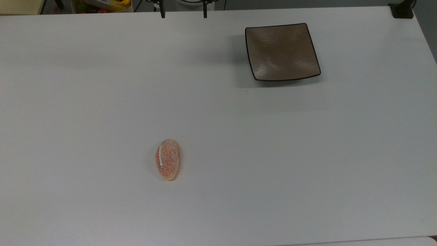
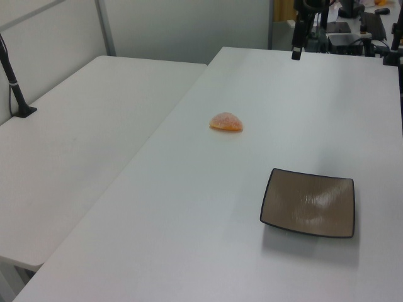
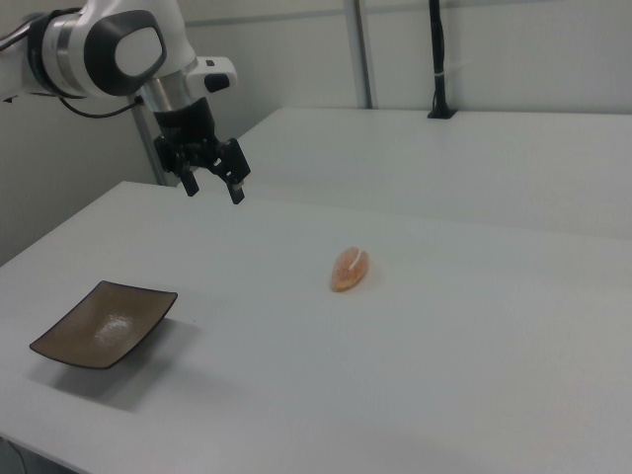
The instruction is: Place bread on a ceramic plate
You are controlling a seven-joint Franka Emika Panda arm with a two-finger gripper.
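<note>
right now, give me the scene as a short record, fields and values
bread: lying on the white table, apart from the plate, nothing touching it
bread marking: short white stripe along one side
ceramic plate: square, brown-grey, nothing on it
gripper: in the air above the table in the right view, fingers apart, holding nothing
gripper position: between plate and bread across the right view, nearer the plate side
task status: bread not yet picked up
</note>
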